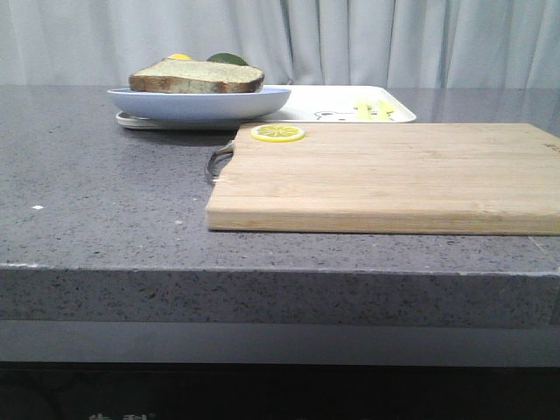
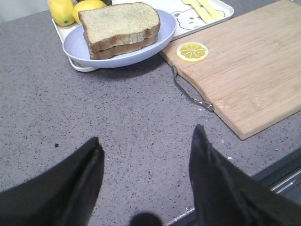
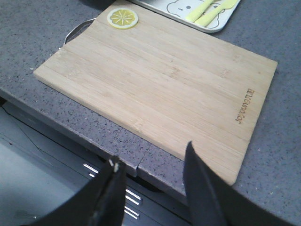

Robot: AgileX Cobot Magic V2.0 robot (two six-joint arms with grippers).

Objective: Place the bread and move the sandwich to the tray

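Observation:
The bread [image 1: 197, 77], a thick toast slice with a speckled greenish-tan face, lies on top of a second slice on a pale blue plate [image 1: 201, 103] at the back left. The left wrist view shows the stack [image 2: 120, 23] too. No fried egg shows, but the sandwich is in view. The white tray [image 1: 315, 96] lies behind the plate, which partly rests on it. My left gripper [image 2: 148, 136] is open and empty over the grey counter, short of the plate. My right gripper [image 3: 152, 155] is open and empty over the counter's front edge, near the wooden board [image 3: 164, 80].
The wooden board [image 1: 394, 175] has a metal handle [image 2: 190, 92] and a lemon slice [image 1: 278, 133] on its far left corner. Whole lemons [image 2: 61, 10] lie on the tray [image 2: 227, 11] behind the plate [image 2: 117, 59]. The counter drops off at its front edge, with drawers below.

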